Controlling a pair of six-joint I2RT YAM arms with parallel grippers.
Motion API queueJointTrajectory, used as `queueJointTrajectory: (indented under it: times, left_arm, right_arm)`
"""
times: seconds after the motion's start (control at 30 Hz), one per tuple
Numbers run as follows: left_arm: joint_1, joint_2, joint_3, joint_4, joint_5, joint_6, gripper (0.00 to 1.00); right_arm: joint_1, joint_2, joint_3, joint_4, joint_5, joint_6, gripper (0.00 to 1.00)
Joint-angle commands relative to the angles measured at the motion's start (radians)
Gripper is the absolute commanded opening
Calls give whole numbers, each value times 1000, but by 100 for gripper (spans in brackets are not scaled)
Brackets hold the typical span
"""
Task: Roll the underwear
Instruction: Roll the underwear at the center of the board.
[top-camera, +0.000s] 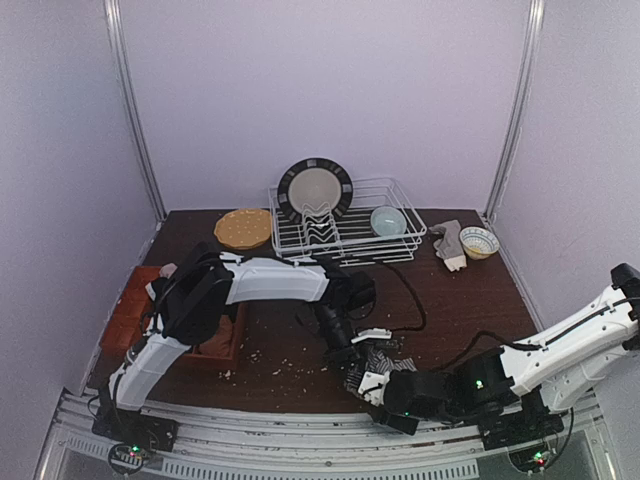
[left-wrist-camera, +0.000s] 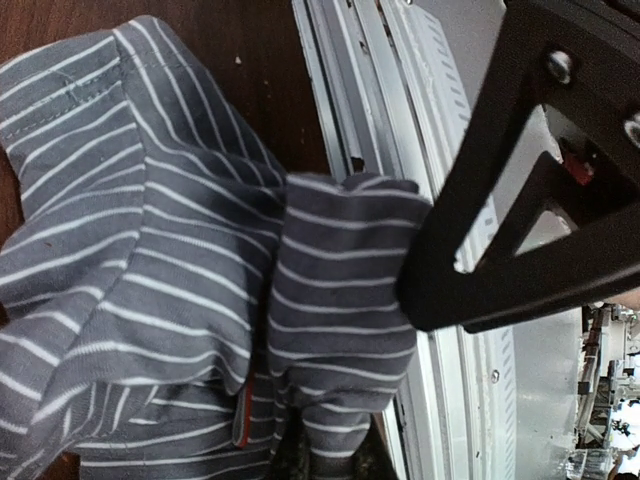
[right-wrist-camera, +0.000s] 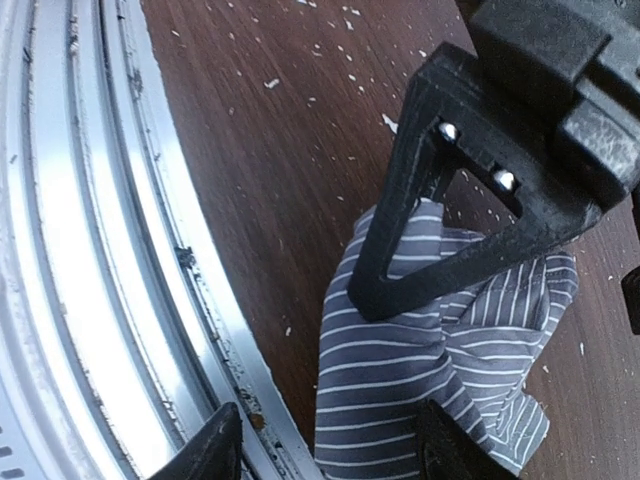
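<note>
**Underwear: striped pair bunched at near edge, not yet flat enough to roll**

The underwear is sitting crumpled on the table, just beside the rail at the near edge, betw. the two arms. L gripper is pinching a fold at the top of the bundle, jaws together on the cloth and prob. lifting it a bit. R gripper is hovering low w/ jaws apart and is gripping nothing. Of its fingers, one is hanging over the rail and the other over the cloth.

Judging from this, no roll is forming yet. The step in hand looks like getting a 2nd hold so the cloth can be spread.

To do it well:
- R should be aiming for a free edge or corner, not the thick middle, and closing on one layer only.
- R needs to shift off the rail first, else a finger is likely catching metal instead of cloth.
- L should be holding firm while R pulls away, so the folds open out flat.
- Drag the piece further onto the table. This close to the edge it's risking slipping off.
- Soft, thin fabric, so pull slowly or it's bunching again.
</note>
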Motion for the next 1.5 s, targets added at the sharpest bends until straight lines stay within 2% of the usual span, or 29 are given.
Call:
queueJointTrajectory:
  times: [0.0,0.4,0.53,0.63,0.7,0.73,0.77,1.1,1.27,1.47]
  left_arm:
    - [-7,62,-7,-40,-90,6,0]
    - [-7,50,-2,-49,-80,15,0]
    - [-7,36,-11,-49,-92,13,10]
    - [-6,9,-35,-19,-123,-7,29]
    - [-5,-39,-78,49,-161,-34,61]
    - [-4,-65,-101,81,-176,-48,82]
    - [0,-88,-121,113,-190,-63,96]
    - [75,-234,-215,310,-360,-251,98]
    - [108,-273,-256,390,-394,-351,98]
    - [146,-372,-372,581,-383,-473,98]
  right_arm:
    - [1,61,31,-73,99,48,57]
    - [-53,278,121,-202,111,243,57]
    - [-79,307,120,-223,86,303,53]
    - [-89,320,118,-231,62,335,40]
    - [-89,314,111,-230,47,342,34]
    - [-90,310,106,-228,39,348,32]
    - [-89,299,99,-223,32,350,31]
    - [-90,281,72,-191,-8,354,19]
    - [-90,296,69,-179,-35,359,20]
    - [-89,300,53,-157,-68,378,21]
